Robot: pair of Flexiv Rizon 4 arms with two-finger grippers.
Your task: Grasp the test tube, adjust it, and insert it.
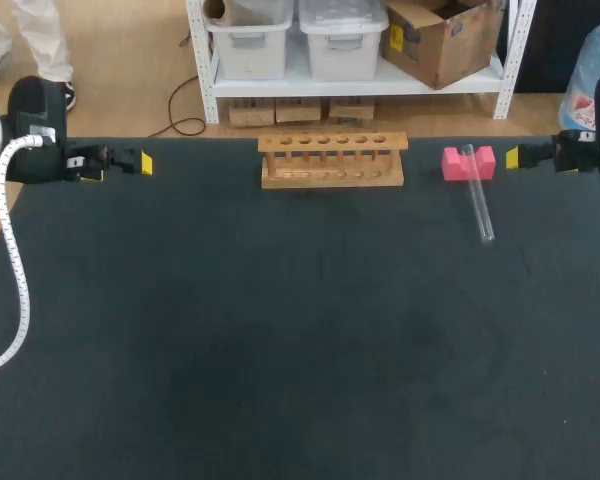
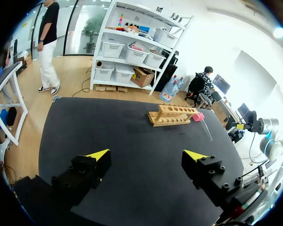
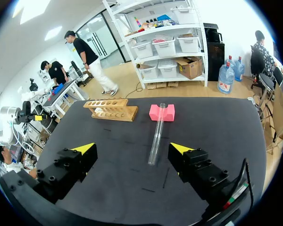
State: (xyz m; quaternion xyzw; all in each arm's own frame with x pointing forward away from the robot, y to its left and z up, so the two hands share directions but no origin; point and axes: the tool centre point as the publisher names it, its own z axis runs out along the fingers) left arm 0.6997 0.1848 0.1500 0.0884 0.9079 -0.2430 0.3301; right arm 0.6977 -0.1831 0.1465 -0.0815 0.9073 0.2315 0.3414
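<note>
While both arms (image 1: pixel 35 130) sit at far corners:
left gripper (image 2: pixel 148 155): fingers spread, empty
right gripper (image 3: pixel 132 148): spread, near block (image 1: pixel 468 163)
tube (image 1: pixel 477 195): on block, right of rack (image 1: pixel 332 160)

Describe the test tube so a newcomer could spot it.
On the dark table, find the wooden rack at the far edge, then the pink block to its right. The test tube lies with one end on that block, the rest on the table; it alone is clear and thin.
</note>
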